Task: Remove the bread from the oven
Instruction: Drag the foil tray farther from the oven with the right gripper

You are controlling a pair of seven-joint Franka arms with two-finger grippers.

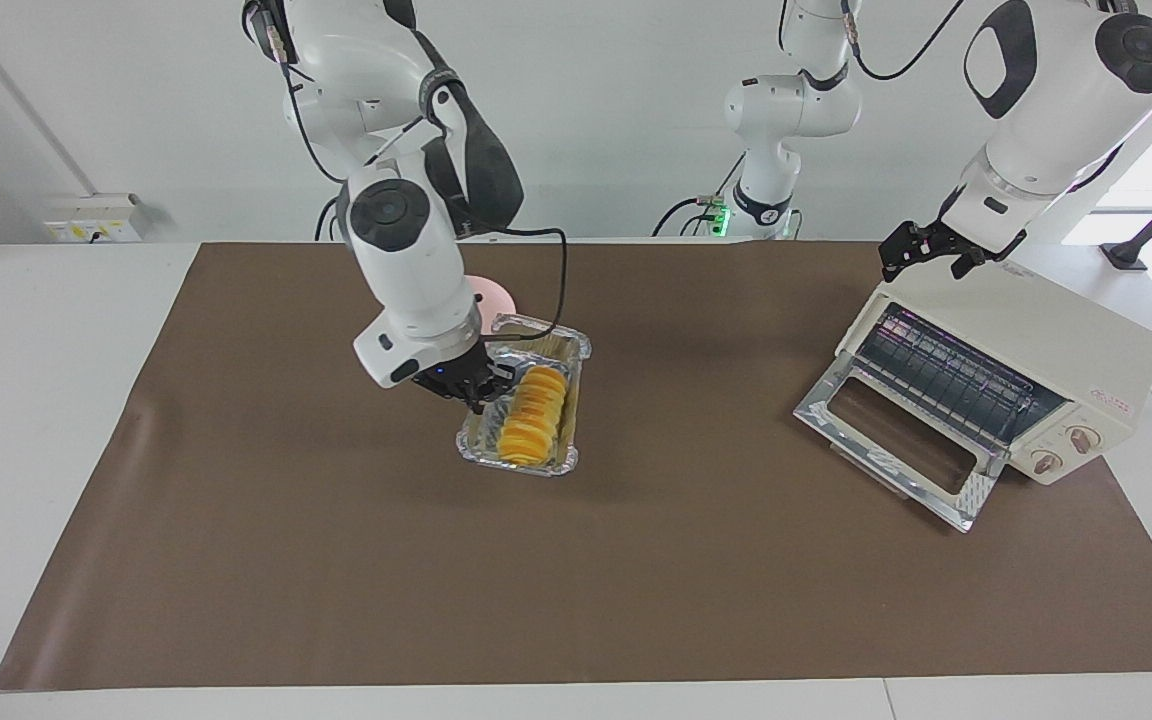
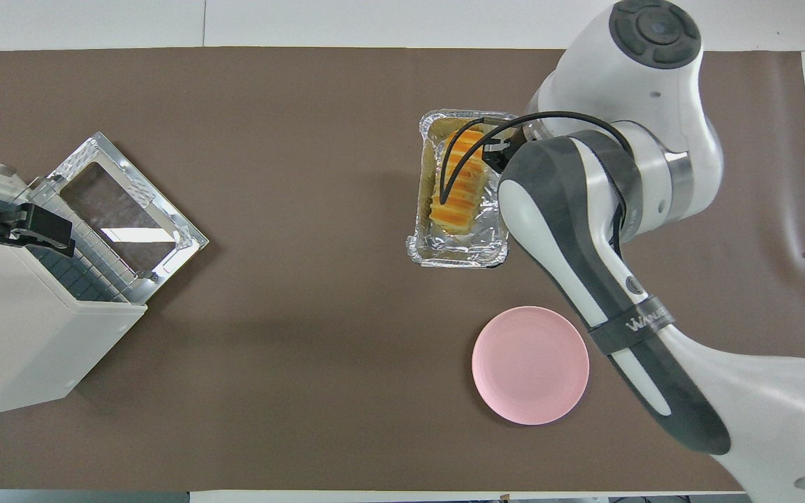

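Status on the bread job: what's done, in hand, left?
Done: the oven door is down and the rack is bare; the bread is out, in the foil tray. In hand: right gripper holds the tray's rim, lifted over the mat near the pink plate. Left gripper waits over the oven. Left: setting it down.

Pink plate (image 1: 494, 294) mostly hidden by right arm in facing view. Right end effector (image 2: 497, 150) fingertips hidden under wrist in overhead view. Oven (image 2: 22, 335) cut by picture edge at surface's left-arm end. Left end effector (image 1: 926, 250) fingers visible, open.
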